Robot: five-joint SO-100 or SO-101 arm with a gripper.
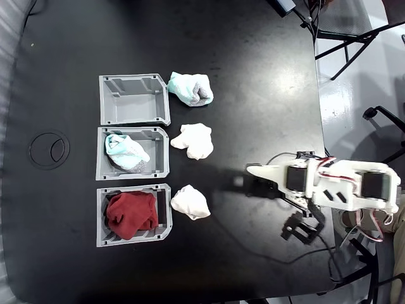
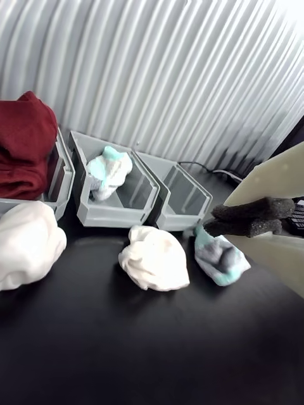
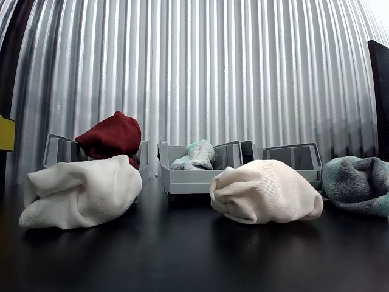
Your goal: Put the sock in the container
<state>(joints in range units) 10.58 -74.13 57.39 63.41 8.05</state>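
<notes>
Sock [image 1: 126, 153] was seen lying inside the middle container [image 1: 133, 175], grey end down against the wall, its top above the front rim. Gripper [image 2: 215, 221] was found empty, its pads pressed together, well apart from the bins, with the arm folded at the table's right edge in the fixed view. Placement was judged done. Any retreat should be kept high, clear of the aqua sock [image 1: 190, 88].

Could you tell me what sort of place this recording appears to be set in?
Probably a hobby or lab workbench rigged for sorting practice: a black table with three grey bins in a row, balled socks, and a corrugated metal backdrop.
</notes>
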